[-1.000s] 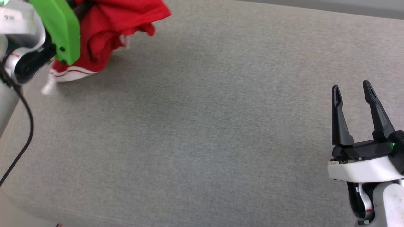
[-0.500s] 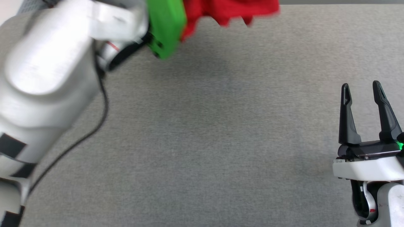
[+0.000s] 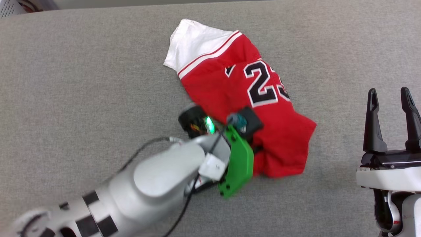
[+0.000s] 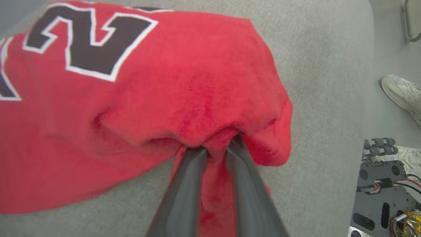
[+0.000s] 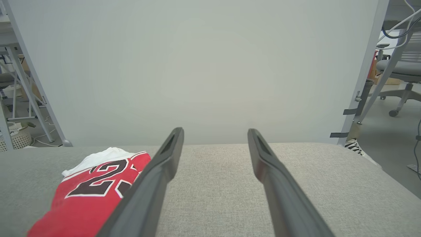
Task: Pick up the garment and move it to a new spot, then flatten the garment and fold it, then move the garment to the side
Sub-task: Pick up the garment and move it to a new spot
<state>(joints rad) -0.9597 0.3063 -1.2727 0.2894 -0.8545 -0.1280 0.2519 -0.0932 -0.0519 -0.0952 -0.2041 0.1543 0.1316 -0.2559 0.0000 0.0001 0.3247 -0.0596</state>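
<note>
Grey surface [image 3: 82, 82], garment [image 3: 223, 82] diagonal, white sleeve [image 3: 194, 42] far-left, left jaws clamping its edge, right jaws apart

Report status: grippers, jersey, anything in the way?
Left gripper shut on red 23 jersey, bunched on grey padded surface. Right gripper open, apart. Person's shoe beyond the edge, well apart.

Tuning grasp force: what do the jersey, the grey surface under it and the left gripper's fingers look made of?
Jersey: soft matte knit, probably cotton; it puckers where the left gripper pinches it.
Grey surface: matte woven upholstery cloth; a fine flecked weave shows.
Fingers: dark, smooth, faintly sheened; moulded plastic or rubber, cannot tell which.
</note>
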